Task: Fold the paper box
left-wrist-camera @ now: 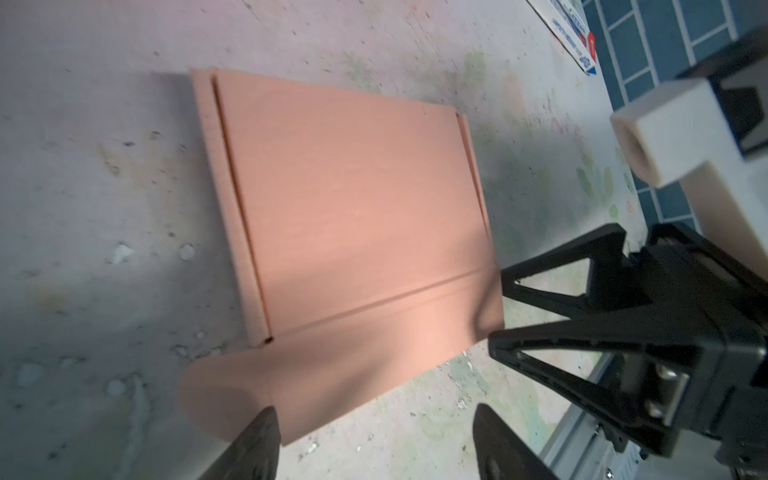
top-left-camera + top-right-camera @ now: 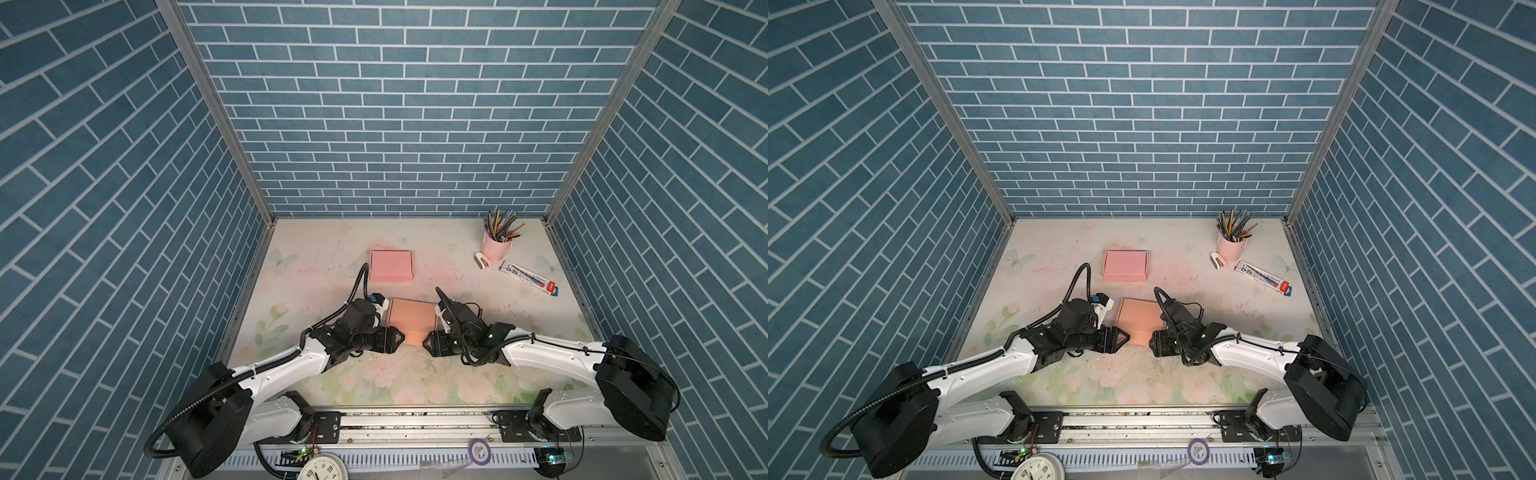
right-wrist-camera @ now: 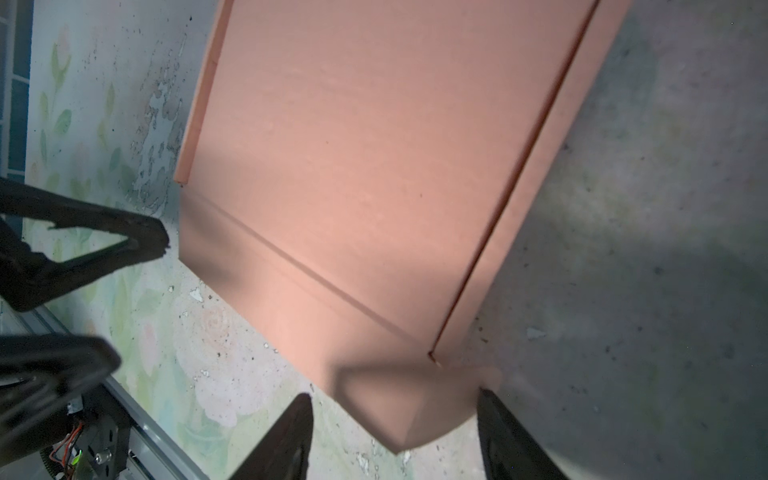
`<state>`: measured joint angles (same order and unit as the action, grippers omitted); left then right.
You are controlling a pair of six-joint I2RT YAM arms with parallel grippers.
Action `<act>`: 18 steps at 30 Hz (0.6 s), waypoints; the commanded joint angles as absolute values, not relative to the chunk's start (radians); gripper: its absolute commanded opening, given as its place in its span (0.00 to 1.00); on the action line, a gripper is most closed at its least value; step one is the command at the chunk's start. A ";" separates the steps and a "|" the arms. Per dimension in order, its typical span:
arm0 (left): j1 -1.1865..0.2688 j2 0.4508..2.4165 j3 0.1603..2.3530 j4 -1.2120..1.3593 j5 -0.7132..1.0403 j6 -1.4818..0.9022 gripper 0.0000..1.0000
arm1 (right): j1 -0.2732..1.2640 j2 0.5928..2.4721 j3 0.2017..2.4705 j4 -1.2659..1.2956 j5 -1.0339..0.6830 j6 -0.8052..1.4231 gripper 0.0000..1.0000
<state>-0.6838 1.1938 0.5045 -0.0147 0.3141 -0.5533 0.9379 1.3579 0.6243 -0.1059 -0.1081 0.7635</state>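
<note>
Two arms reach in from the front rail and meet almost nose to nose over the middle of the table [image 2: 324, 257]. You have each forearm slanting low and inward, and each wrist bent so that its pincer angles down toward the other. Between them lies the paper box [image 2: 411, 318], salmon and already folded up, with its lid down between its side walls and its near flap [image 2: 413, 337] sticking out toward the rail. Your left gripper [image 2: 401, 338] sits just beside the flap's left edge, jaws spread. In the left wrist view the flap's rounded corner shows at one of its fingers [image 1: 257, 440], and nothing is pinched; whether they touch, you cannot tell. Your right gripper [image 2: 425, 343] faces it from the flap's right edge, also released. In the right wrist view the flap's other corner lies in the gap between its fingers [image 3: 507, 436], which stand apart from it. A closed pink box [image 2: 391, 266] rests farther back, well apart.
</note>
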 commanded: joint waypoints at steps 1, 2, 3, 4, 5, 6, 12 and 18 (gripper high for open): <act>-0.645 1.223 0.545 -0.025 0.307 -0.512 0.74 | 0.944 1.341 0.622 -0.110 -0.092 0.805 0.64; -0.638 1.234 0.551 -0.024 0.308 -0.504 0.74 | 0.943 1.342 0.622 -0.109 -0.092 0.804 0.64; -0.638 1.243 0.558 -0.021 0.306 -0.499 0.74 | 0.945 1.345 0.624 -0.110 -0.093 0.804 0.64; -0.636 1.254 0.565 -0.020 0.306 -0.493 0.74 | 0.943 1.344 0.624 -0.108 -0.092 0.804 0.64; -0.636 1.263 0.572 -0.018 0.306 -0.488 0.74 | 0.945 1.346 0.625 -0.108 -0.093 0.803 0.64; -0.634 1.272 0.575 -0.015 0.309 -0.484 0.74 | 0.944 1.347 0.626 -0.108 -0.092 0.802 0.64; -0.635 1.313 0.576 0.006 0.335 -0.476 0.74 | 0.944 1.358 0.630 -0.102 -0.097 0.802 0.64; -0.636 1.312 0.556 0.026 0.354 -0.490 0.74 | 0.943 1.368 0.633 -0.093 -0.101 0.801 0.64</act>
